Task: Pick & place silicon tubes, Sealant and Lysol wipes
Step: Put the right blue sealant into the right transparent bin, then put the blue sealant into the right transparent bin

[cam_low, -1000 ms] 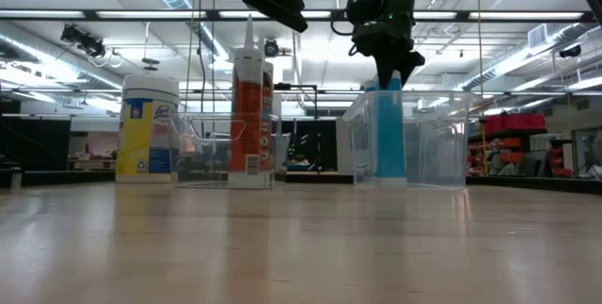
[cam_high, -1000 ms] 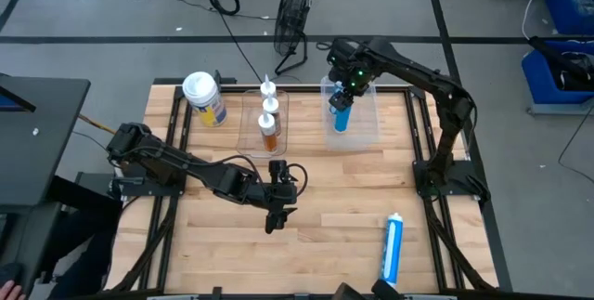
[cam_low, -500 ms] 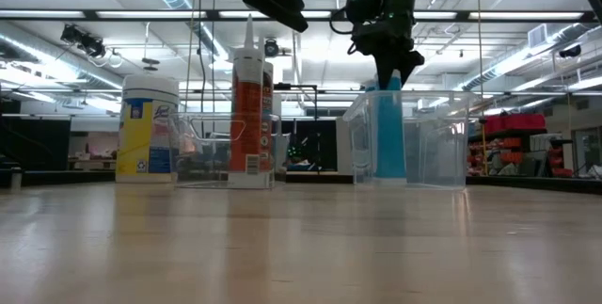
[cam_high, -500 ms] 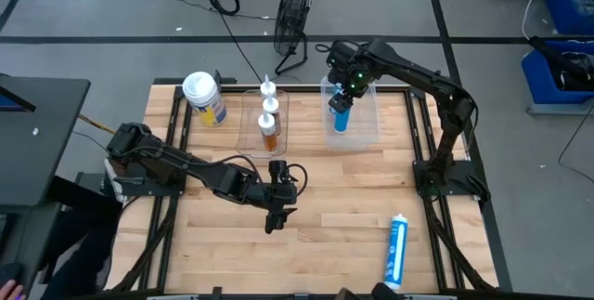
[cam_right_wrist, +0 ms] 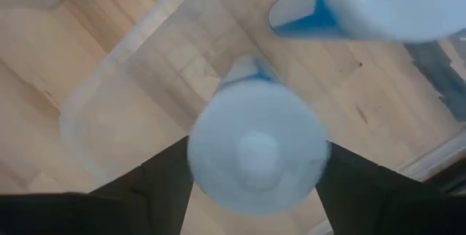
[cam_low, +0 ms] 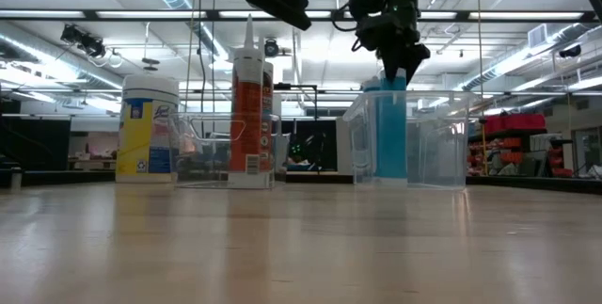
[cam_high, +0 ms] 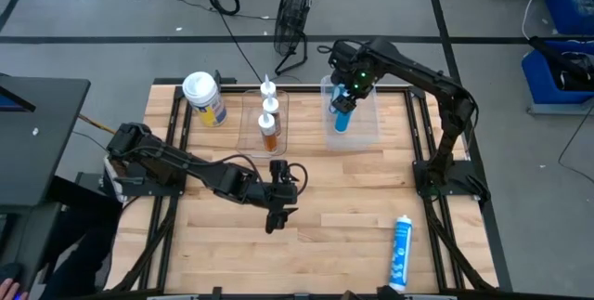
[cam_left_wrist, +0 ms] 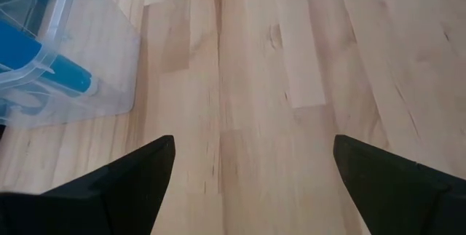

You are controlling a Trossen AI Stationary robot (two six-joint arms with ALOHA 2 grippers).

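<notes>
My right gripper (cam_high: 346, 96) is open over the clear bin (cam_high: 368, 129) at the far right. Its fingers stand on either side of the top of a blue tube (cam_right_wrist: 255, 155) standing upright on its base in the bin (cam_low: 389, 130). A second blue tube top (cam_right_wrist: 378, 2) shows beside it. Another blue tube (cam_high: 401, 250) lies on the table near the front right. Three orange sealant tubes (cam_high: 269, 122) stand in a clear tray (cam_high: 249, 131). The Lysol wipes (cam_high: 205, 97) stand at the far left. My left gripper (cam_high: 276, 215) is open and empty over mid-table. My right gripper points down, one finger (cam_right_wrist: 156, 184) on each side of the blue tube's top end (cam_right_wrist: 255, 129). I cannot tell whether the fingers touch it. The tube stands upright on the bin's floor.
A fan (cam_high: 292, 7) stands on the floor behind the table. The left wrist view shows bare wood and a corner of the clear bin (cam_left_wrist: 87, 82). Bare table lies in front of the tray and bin.
My right gripper has risen a little from the blue tube's top and shifted slightly toward the table's right edge. The tube stays upright in the bin. The blue tube lying near the front edge has shifted a little toward the right edge.
</notes>
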